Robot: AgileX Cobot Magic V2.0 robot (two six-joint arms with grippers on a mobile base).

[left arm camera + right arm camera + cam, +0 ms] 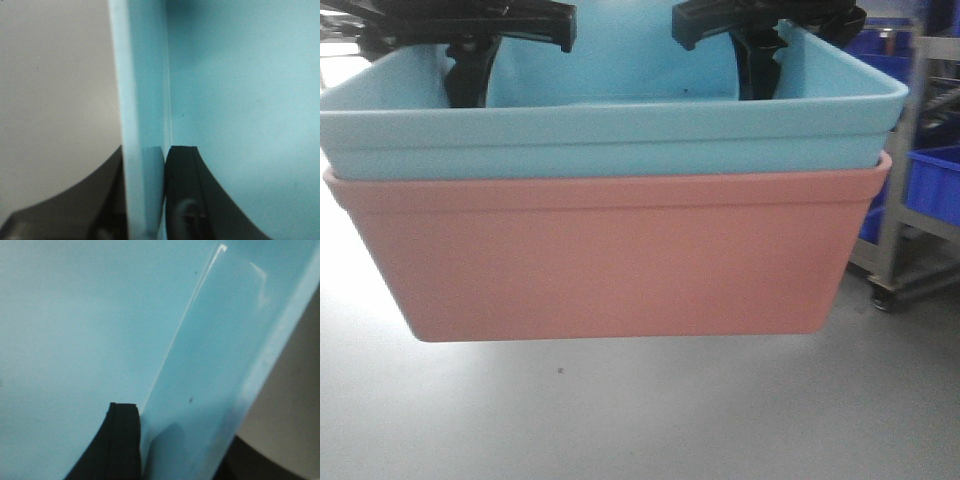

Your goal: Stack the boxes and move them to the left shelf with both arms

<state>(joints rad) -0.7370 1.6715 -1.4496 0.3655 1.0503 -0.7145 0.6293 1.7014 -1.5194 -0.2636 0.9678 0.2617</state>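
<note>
Above open floor (620, 420), blue tub (620, 130) in pink tub (620, 260), left end effector (147, 165), right end effector (177, 435) clamping walls

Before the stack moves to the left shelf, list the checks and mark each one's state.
1. The blue tub sits nested in the pink tub: ok.
2. The left pincer is shut on the blue tub's wall: ok.
3. The right pincer is shut on the same wall: ok.
4. The pink tub is gripped too: cannot tell; only blue wall shows between the fingers.
5. The left shelf is in sight: not ok; no view shows it.
</note>
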